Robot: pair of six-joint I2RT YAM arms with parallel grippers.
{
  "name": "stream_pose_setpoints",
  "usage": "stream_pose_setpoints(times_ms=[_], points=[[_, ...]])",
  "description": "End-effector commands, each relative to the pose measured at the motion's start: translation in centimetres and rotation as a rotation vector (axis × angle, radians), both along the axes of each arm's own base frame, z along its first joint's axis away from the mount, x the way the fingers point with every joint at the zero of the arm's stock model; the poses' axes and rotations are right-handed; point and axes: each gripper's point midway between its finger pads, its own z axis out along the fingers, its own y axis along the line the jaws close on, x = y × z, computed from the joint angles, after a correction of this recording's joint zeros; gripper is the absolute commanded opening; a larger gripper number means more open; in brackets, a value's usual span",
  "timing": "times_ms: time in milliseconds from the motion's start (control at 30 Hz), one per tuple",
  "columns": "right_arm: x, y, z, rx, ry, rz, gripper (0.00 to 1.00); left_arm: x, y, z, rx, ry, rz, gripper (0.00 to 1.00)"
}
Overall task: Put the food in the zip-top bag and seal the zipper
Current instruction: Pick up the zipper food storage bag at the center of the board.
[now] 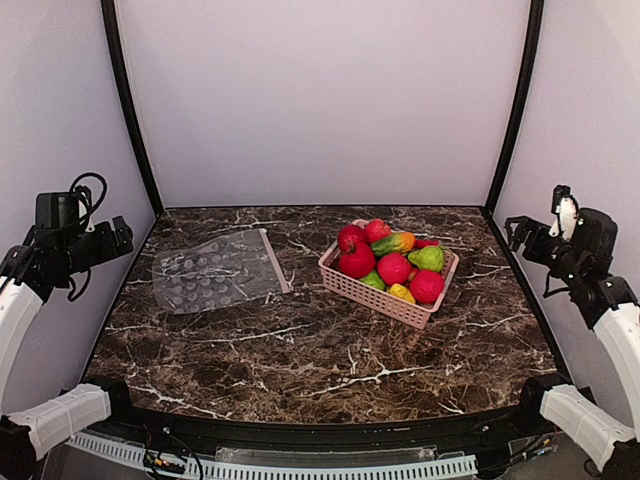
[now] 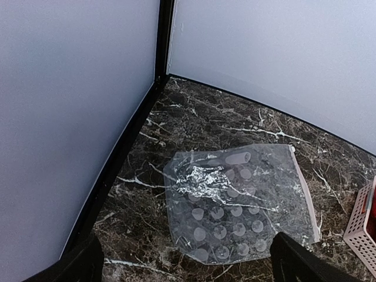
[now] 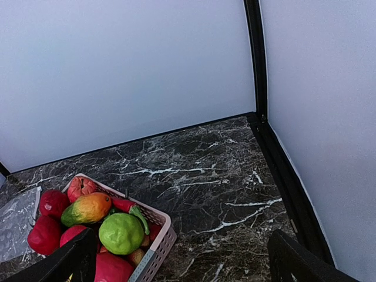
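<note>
Bag point(image 1: 215, 272) lies near table's point(image 1: 300, 365) left edge, apart from basket point(image 1: 370, 296).

You had a dark brown marble-patterned tabletop point(image 1: 300, 350) in front of you, veined with white. Plain pale grey panels point(image 1: 320, 100) closed it in at the back and on both sides. They met at two black corner posts point(image 1: 130, 110). The light was soft and even.

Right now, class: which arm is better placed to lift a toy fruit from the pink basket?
Right: the open right claw hangs nearer the pink lattice basket of glossy red plastic toy fruits; the left claw faces the clear dotted plastic bag.
</note>
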Motion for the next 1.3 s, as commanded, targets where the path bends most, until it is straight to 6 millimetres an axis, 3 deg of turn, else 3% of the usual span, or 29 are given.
stream_pose_setpoints(times_ms=[0, 167, 333, 500, 667, 900, 1267], points=[[-0.2, 0.8, -0.2, 0.029, 0.064, 0.047, 0.99, -1.5, -0.6, -2.8, -0.002, 0.129, -0.038, 1.0], [0.3, 1.0, -0.9, 0.035, 0.127, 0.055, 0.99, -2.4, -0.5, -2.6, 0.02, 0.15, -0.046, 1.0], [0.4, 0.0, -0.2, 0.107, 0.128, -0.03, 0.99, -2.3, -2.9, -3.7, -0.045, 0.174, -0.176, 1.0], [0.0, 0.4, 1.0, 0.129, 0.106, -0.009, 0.99, -0.9, -4.0, -8.0, -0.143, 0.282, -0.177, 1.0], [-1.1, 2.3, 2.7, 0.089, 0.015, 0.118, 0.99, 1.0, -4.7, -11.9, -0.223, 0.33, -0.16, 1.0], [-1.6, 3.3, 1.0, 0.104, 0.076, 0.177, 0.99, 3.0, -5.0, -18.3, -0.281, 0.447, -0.111, 1.0], [-2.2, 4.6, 0.4, 0.125, 0.083, 0.25, 0.99, 3.7, -3.6, -22.8, -0.254, 0.523, -0.015, 1.0]])
